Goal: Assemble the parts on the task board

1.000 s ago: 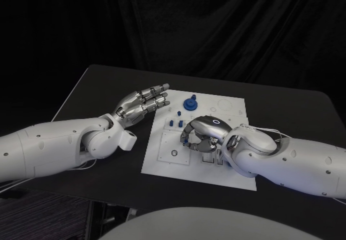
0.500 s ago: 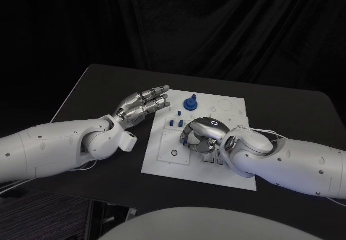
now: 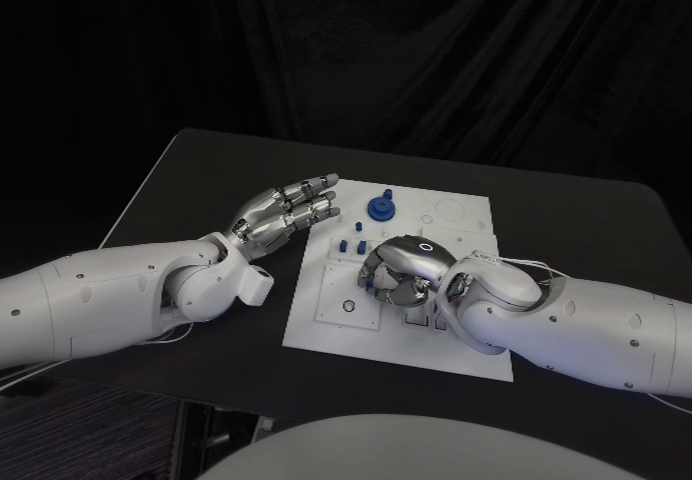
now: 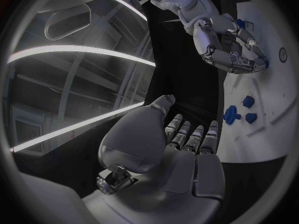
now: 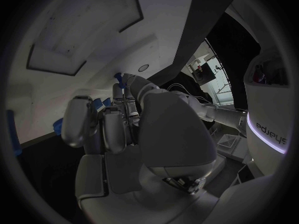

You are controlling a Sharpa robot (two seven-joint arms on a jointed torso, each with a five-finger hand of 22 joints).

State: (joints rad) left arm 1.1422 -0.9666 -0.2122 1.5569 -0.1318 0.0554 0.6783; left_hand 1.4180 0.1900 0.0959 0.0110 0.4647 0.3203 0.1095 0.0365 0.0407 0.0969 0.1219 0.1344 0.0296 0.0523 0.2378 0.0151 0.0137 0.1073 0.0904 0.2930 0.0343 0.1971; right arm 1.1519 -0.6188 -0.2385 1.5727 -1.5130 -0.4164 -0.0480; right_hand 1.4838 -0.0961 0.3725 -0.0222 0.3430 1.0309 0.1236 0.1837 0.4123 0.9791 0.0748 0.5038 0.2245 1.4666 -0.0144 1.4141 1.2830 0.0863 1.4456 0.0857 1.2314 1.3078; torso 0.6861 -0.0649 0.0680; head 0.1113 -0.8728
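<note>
The white task board (image 3: 447,335) lies mid-table. My right hand (image 3: 400,268) is curled down over its middle, fingertips together on a small blue part (image 4: 266,62) above the board's surface; this hand (image 4: 227,47) appears again in the left wrist view. A blue tip (image 5: 117,76) sticks out by its fingertips in the right wrist view. My left hand (image 3: 289,212) hovers at the board's left edge, fingers stretched and apart, holding nothing. A blue round part with a stem (image 3: 379,206) stands at the board's far side, with small blue pegs (image 3: 348,245) nearer.
The black table (image 3: 188,190) reaches well beyond the board on every side. In the left wrist view, the round blue part (image 4: 231,116) and two small pegs (image 4: 248,101) sit just beyond my left hand (image 4: 187,149). A dark curtain hangs behind.
My right hand has turned slightly over the board's middle, its wrist edging left. The left hand has stayed almost still.
</note>
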